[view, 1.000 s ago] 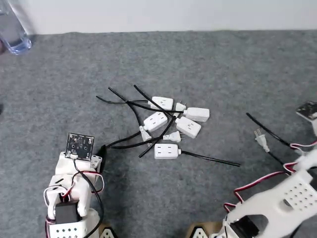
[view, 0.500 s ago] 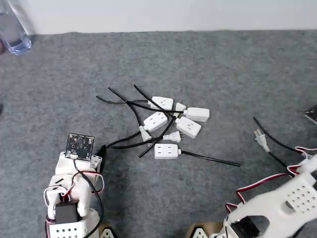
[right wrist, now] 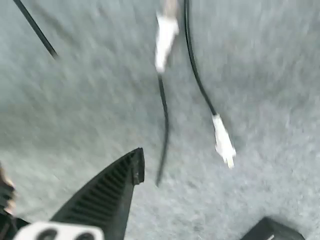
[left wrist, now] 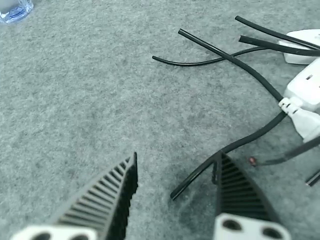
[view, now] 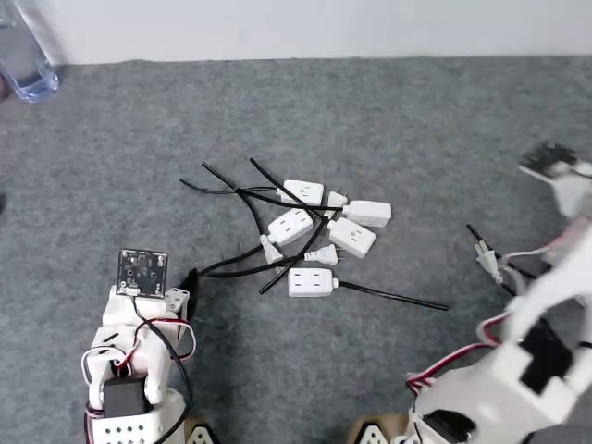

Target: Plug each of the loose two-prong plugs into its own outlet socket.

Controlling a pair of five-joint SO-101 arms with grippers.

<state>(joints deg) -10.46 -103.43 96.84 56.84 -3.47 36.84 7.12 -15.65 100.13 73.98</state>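
So the white outlet sockets are bunched up mid-table in the high view: a far socket point(view: 302, 192), a middle socket point(view: 290, 225), two right-hand sockets point(view: 351, 237) and a near socket point(view: 313, 282), all but one slots-up, and tangled in black cords point(view: 236, 190). A small white plug point(view: 270, 250) lies just beside the middle socket's corner, not pushed in, and another loose plug point(view: 322, 255) lies between the nearer right-hand socket and the near socket. A lone two-prong plug point(view: 487, 259) sits on its own cord well apart from the bunch, over by the right arm. The left gripper point(left wrist: 177, 160) is down near the table at the cluster's left side. Its jaws are spread wide and holding nothing, and the cut end of a black cord point(left wrist: 200, 172) lies on the mat between them. From that wrist you can see the small white plug next to the middle socket too. The right wrist view is pretty smeared, but the right gripper point(right wrist: 205, 187) looks released, with a wide gap and nothing in it. It hangs above two white plugs, one farther plug point(right wrist: 166, 30) and one closer plug point(right wrist: 223, 142), each on a thin black lead. Everything sits on a grey fuzzy mat point(view: 416, 120), and there's a clear cup point(view: 23, 55) in the far left corner.
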